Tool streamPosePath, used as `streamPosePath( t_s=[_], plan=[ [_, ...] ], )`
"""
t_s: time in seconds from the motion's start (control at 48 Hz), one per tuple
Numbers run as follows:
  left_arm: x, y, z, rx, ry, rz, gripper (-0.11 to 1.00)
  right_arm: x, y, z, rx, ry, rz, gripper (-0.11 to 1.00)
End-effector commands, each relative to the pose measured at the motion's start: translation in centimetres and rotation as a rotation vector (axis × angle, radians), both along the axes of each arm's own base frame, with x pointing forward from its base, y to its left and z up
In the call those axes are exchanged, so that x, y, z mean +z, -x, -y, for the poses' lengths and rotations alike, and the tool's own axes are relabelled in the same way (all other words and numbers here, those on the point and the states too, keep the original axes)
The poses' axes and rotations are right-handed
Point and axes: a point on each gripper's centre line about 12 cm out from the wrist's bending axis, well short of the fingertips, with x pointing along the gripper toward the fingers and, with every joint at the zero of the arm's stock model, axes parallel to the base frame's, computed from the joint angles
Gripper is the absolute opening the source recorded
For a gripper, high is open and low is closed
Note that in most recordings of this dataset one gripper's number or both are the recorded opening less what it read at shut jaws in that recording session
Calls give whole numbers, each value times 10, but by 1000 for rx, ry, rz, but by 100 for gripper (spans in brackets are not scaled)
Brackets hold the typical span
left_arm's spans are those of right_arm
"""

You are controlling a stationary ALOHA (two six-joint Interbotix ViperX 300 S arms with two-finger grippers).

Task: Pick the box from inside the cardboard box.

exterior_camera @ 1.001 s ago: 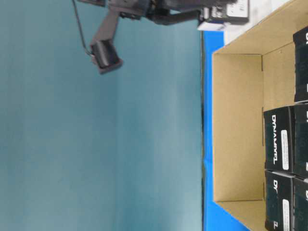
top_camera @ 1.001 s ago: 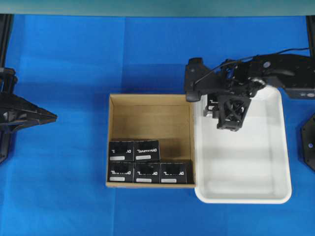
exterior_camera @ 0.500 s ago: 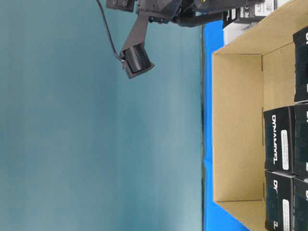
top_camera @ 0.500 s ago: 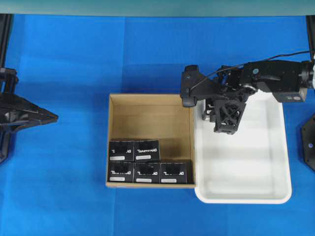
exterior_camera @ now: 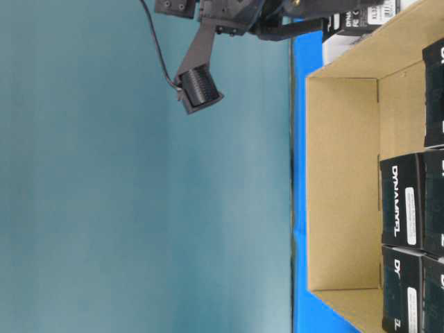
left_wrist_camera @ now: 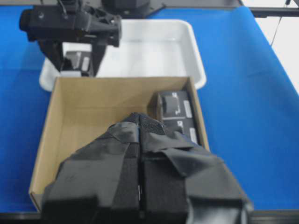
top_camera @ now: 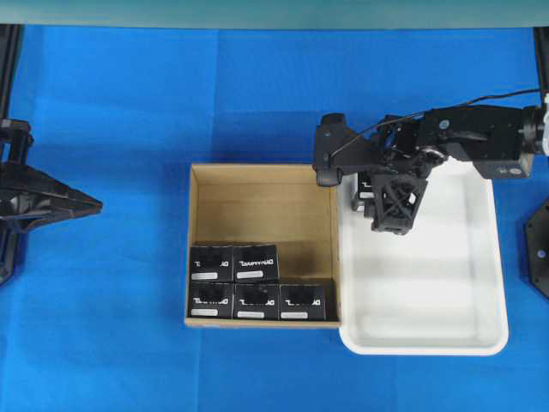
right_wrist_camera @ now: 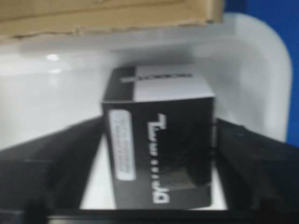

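A small black box [right_wrist_camera: 159,149] with white lettering stands on the floor of the white tray [top_camera: 446,283], at its far left corner beside the carton wall. My right gripper [right_wrist_camera: 156,135] straddles it, open, with a strip of white tray showing between each finger and the box. From overhead the right gripper [top_camera: 371,194] covers most of that box [top_camera: 363,190]. Several identical boxes [top_camera: 256,283] lie along the near side of the brown cardboard box [top_camera: 262,168]. My left gripper [left_wrist_camera: 139,122] is shut and empty, hovering left of the carton [left_wrist_camera: 93,107].
The far half of the carton floor [top_camera: 257,210] is bare. The tray's near and right parts hold nothing. The right arm's wrist camera [top_camera: 330,161] overhangs the carton's far right corner. Blue cloth [top_camera: 129,103] covers the table around both containers.
The right gripper shifted slightly left and came down into the tray's corner with the box, then its jaws widened off the box. The left arm stayed still.
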Motion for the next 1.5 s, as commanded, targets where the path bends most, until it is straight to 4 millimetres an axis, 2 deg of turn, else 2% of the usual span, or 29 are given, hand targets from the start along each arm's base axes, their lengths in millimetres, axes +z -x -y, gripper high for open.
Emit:
streamPosePath(
  t_s=[0.0,0.063,0.167,0.271,0.584,0.771,0.897,1.48],
  plan=[
    [10,-2,0,-2,1,26,-7,1,-3,-1,-2,-2,8,94],
    [10,-2,0,-2,1,25,-7,0,-3,-1,-3,-3,7,98],
    [10,-2,0,-2,1,26,-7,4,-4,-1,-5,-5,14,97],
    [11,-2,0,-2,1,29,-7,17,-5,0,-13,-4,25,97],
    [12,-2,0,-2,1,32,-7,96,0,6,-30,27,142,97],
    [13,-2,0,-2,0,34,-7,126,9,7,-36,44,192,97],
    [12,-2,0,-2,0,32,-7,132,12,7,-36,48,208,97],
    [13,-1,0,-2,0,37,-7,131,13,6,-36,48,206,97]
  ],
)
